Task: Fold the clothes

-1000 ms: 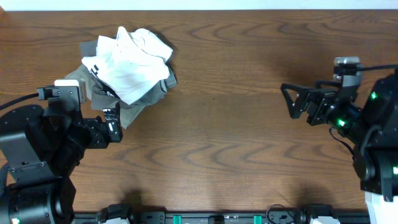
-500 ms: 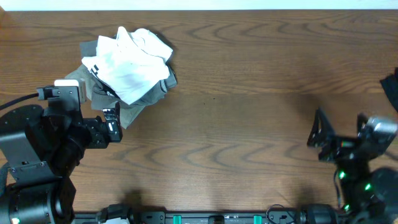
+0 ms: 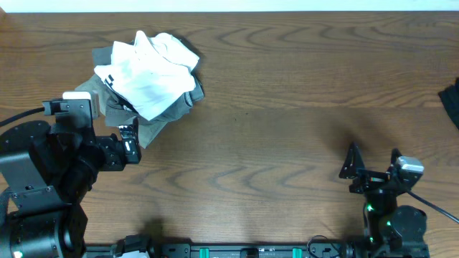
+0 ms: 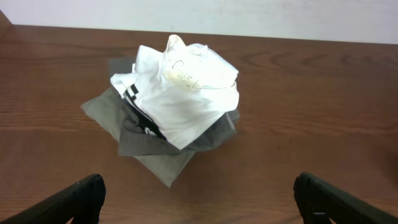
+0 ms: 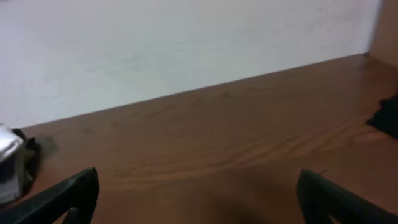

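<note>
The white T-shirt (image 3: 150, 75) lay crumpled on grey-olive garments (image 3: 147, 129) at the far left of the surface (image 3: 272, 107), folding not yet begun, the left tool (image 3: 128, 147) near it and the right tool (image 3: 373, 163) well apart, both open and empty, so it likely needed lifting clear and spreading flat.

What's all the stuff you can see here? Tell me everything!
white T-shirt: one, white, crumpled on top of the pile at the table's far left
grey-olive garments: number unclear, grey-olive, under the T-shirt
black garment: one, black, at the table's right edge, mostly cut off
table: one, brown wood, under everything
left gripper: one, black, open, near the pile, holding nothing
right gripper: one, black, open, near front right, holding nothing
</note>
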`<action>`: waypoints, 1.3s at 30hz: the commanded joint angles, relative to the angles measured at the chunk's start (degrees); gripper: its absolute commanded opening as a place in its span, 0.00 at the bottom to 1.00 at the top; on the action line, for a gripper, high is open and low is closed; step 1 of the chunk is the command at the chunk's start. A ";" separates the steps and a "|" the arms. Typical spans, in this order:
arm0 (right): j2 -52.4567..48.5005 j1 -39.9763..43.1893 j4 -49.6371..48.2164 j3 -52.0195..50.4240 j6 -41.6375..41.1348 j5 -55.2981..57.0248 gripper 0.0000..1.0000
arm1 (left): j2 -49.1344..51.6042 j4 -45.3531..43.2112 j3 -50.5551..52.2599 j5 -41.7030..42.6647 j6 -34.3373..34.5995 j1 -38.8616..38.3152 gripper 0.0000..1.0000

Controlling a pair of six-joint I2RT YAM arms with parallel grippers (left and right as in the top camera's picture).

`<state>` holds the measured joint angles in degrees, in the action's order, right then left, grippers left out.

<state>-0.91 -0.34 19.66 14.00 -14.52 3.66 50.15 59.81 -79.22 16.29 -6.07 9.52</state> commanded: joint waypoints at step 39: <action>0.55 -0.48 -7.45 -10.27 -1.75 -0.04 0.99 | 0.02 0.20 -0.52 -0.42 -0.57 -0.33 0.98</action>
<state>-0.73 -0.34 12.34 4.10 -15.53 3.49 50.13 59.83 -79.22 16.29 -6.07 9.52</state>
